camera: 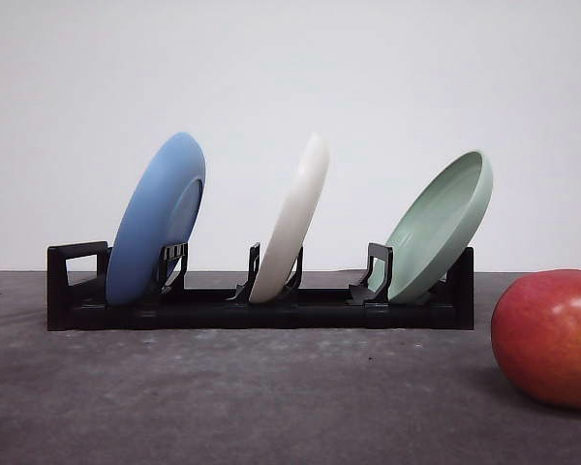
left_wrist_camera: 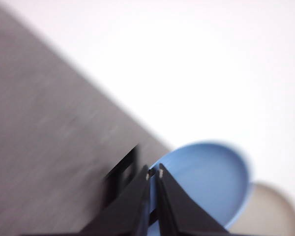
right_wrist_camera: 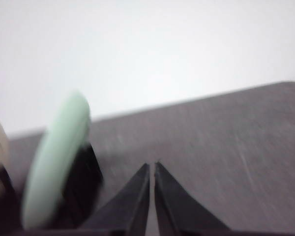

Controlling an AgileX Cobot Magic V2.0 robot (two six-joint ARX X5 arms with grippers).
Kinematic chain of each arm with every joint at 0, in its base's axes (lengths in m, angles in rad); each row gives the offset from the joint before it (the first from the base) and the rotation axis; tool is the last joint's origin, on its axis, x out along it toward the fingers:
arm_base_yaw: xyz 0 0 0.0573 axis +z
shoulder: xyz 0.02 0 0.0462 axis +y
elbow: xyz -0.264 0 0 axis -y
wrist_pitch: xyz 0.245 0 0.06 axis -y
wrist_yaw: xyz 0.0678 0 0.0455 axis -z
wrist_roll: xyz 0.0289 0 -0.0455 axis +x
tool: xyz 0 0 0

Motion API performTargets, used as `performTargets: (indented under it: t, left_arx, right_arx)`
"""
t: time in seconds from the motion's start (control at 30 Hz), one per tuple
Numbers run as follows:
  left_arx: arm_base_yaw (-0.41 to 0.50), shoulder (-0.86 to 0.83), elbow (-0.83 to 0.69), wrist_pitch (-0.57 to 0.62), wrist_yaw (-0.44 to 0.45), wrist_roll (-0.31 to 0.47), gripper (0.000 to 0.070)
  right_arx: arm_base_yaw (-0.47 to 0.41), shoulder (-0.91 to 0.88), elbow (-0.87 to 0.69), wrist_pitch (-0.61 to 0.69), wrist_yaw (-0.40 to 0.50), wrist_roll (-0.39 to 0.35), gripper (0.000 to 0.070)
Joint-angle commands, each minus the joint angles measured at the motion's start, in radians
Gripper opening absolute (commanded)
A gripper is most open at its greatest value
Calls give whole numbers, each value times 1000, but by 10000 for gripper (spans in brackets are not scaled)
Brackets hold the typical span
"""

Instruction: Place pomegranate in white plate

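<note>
You've got a black rack (camera: 261,308) standing on the dark grey surface (camera: 223,397), w/ three plates leaning upright in its slots. The white plate (camera: 292,219) sits in the rack's middle slot, between the blue plate (camera: 158,221) at the rack's left end and the pale green plate (camera: 440,225) at its right end; it's on edge, tilted to the right. The pomegranate (camera: 550,336) rests on the surface to the right of the rack & nearer the camera, apart from it, partly cut by the frame edge. Your left end effector (left_wrist_camera: 154,173) has its fingers pressed together, nothing between them, blue plate just behind the tips. Your right end effector (right_wrist_camera: 152,167) is likewise closed & empty, w/ the green plate off to one side.
</note>
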Motion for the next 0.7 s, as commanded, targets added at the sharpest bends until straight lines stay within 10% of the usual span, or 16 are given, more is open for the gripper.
performTargets:
  t: [0.0, 0.27, 0.67]
  left_arx:
    - [1, -1, -9, 83, 5, -24, 0]
    - [1, 0, 90, 130, 5, -11, 1]
    - [1, 141, 531, -545, 31, 293, 1]
  right_arx:
    - [2, 0, -1, 60, 2, 105, 15]
    - [2, 0, 113, 79, 4, 184, 7]
    - [2, 121, 493, -407, -90, 134, 7]
